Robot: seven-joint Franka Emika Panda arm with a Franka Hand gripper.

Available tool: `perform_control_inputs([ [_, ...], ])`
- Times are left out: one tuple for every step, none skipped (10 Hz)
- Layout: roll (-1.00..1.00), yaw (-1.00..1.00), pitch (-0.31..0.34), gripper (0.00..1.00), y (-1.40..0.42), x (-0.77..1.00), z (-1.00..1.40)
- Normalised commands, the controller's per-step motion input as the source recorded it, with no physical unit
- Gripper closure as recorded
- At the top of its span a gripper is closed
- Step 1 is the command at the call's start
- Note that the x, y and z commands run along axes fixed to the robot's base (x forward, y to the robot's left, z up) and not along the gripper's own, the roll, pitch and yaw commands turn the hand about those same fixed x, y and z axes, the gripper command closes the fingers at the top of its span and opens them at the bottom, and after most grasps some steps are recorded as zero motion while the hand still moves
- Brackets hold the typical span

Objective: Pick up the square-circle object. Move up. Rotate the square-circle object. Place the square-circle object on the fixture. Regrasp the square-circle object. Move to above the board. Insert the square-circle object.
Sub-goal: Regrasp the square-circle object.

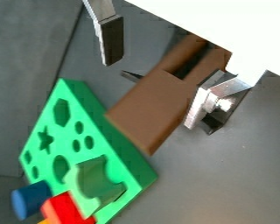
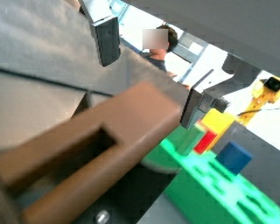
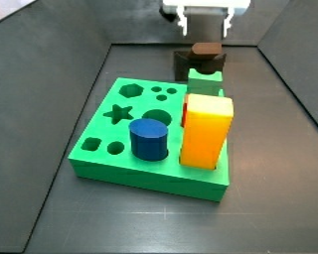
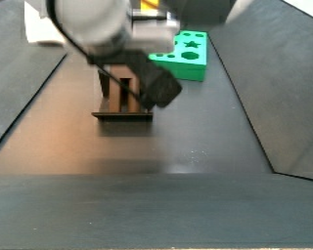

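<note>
Your gripper (image 1: 160, 57) hangs low over the dark floor, just beyond the far edge of the board (image 3: 128, 134), with the arm (image 4: 101, 24) reaching down from above. In both wrist views the two silver fingers (image 2: 108, 39) stand wide apart, one on each side of the square-circle object (image 1: 154, 105), and you can see a gap between each pad and the brown surface, so the jaws are spread and hold nothing.

The square-circle object (image 2: 90, 144) lies beneath the gripper, its long axis running out from between the fingers toward the board. Its thick square end points away from the gripper; the narrower part lies back between the fingers. In a side view the peg (image 4: 162, 90) rests tilted on the fixture (image 4: 122, 103), thick end up and toward the board.

The object is dark brown, matte, with flat faces and sharp edges.

Beyond the gripper, the bright-green board (image 1: 78, 149) carries a blue cylinder (image 3: 151, 137) and a tall yellow-orange block (image 3: 207, 129) standing in its top.
</note>
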Motion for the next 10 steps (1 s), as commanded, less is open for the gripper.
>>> perform_control_inputs([
  [0.03,0.04,0.043,0.0,0.01,-0.03,0.67],
  [0.03,0.03,0.069,0.0,0.01,-0.03,0.41],
  [0.03,0.02,0.079,0.0,0.01,-0.03,0.28],
  [-0.01,0.03,-0.007,0.0,0.0,-1.0,0.0],
  [-0.03,0.0,-0.03,0.0,0.0,-1.0,-0.03],
  [-0.01,-0.01,-0.058,0.0,0.0,-1.0,0.0],
  [0.0,-0.01,-0.067,0.0,0.0,-1.0,0.0],
  [0.01,0.0,-0.085,0.0,0.0,-1.0,0.0],
  [0.03,0.01,-0.1,0.0,-0.01,-1.0,0.0],
  [0.04,0.02,-0.116,0.0,-0.01,-1.0,0.01],
])
